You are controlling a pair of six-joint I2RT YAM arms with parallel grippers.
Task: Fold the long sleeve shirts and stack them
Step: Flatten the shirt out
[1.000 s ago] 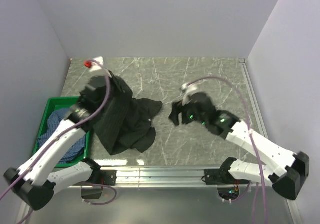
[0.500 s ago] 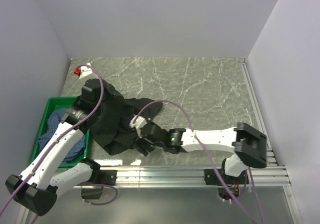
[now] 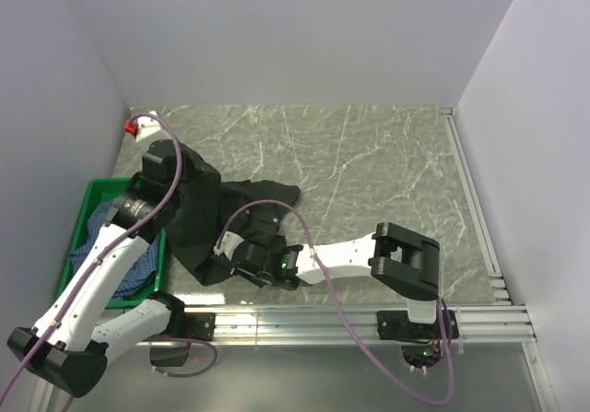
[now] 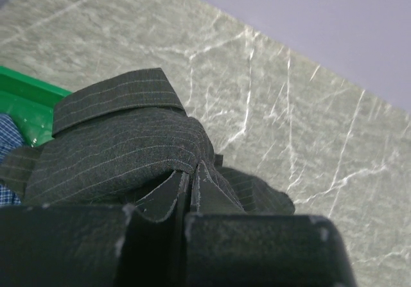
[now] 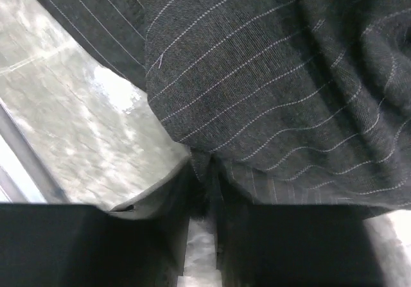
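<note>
The right claw (image 5: 204, 194) is nearly pressed together, pinching the hem of the black pinstriped shirt (image 3: 207, 211) by the near edge of the desk (image 3: 369, 154). The left claw (image 4: 191, 187), closed tight, nips the same shirt's upper folds toward the left edge. The blue checked shirt (image 3: 138, 278) lies in the green crate (image 3: 100, 188) at the near left corner.

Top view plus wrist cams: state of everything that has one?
black shirt: unfolded, crumpled on the table, pinched in two places.
blue shirt: unfolded, bunched inside the green crate.
green crate: upright, holding the blue shirt.
left gripper: shut on the black shirt.
right gripper: shut on the black shirt's near edge.
</note>
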